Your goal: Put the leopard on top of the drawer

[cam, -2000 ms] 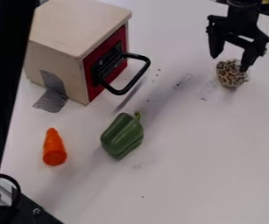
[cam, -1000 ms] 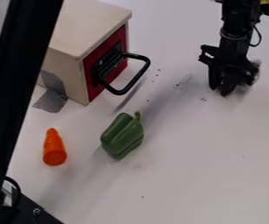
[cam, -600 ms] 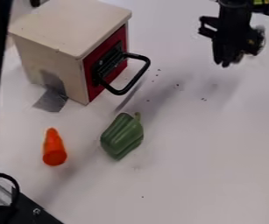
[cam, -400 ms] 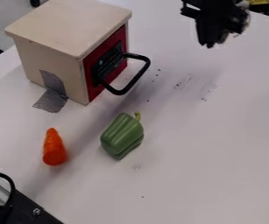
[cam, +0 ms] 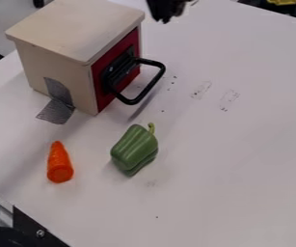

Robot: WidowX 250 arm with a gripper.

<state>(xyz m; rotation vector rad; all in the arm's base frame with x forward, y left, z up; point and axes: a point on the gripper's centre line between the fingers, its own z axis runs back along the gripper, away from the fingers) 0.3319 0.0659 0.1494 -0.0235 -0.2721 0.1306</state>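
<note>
At the top edge of the camera view hangs the black gripper [cam: 166, 10], cut off by the frame, high and just right of the drawer box's top right corner. The drawer box [cam: 79, 29] stands at the upper left, with a pale wooden flat top, a red front [cam: 105, 103] and a black loop handle [cam: 151, 86] facing right. Nothing lies on the visible wooden top.
A green pepper [cam: 134, 148] lies on the white table [cam: 227, 159] below the handle. Left of it is an orange carrot [cam: 59, 163]. Grey tape [cam: 57, 111] joins the box's side to the table. Black hardware [cam: 37, 231] occupies the lower left corner.
The gripper came down over the leopard at the right, then rose and moved left to the top edge. The leopard has left its spot on the table. Box, pepper and carrot stayed put.
</note>
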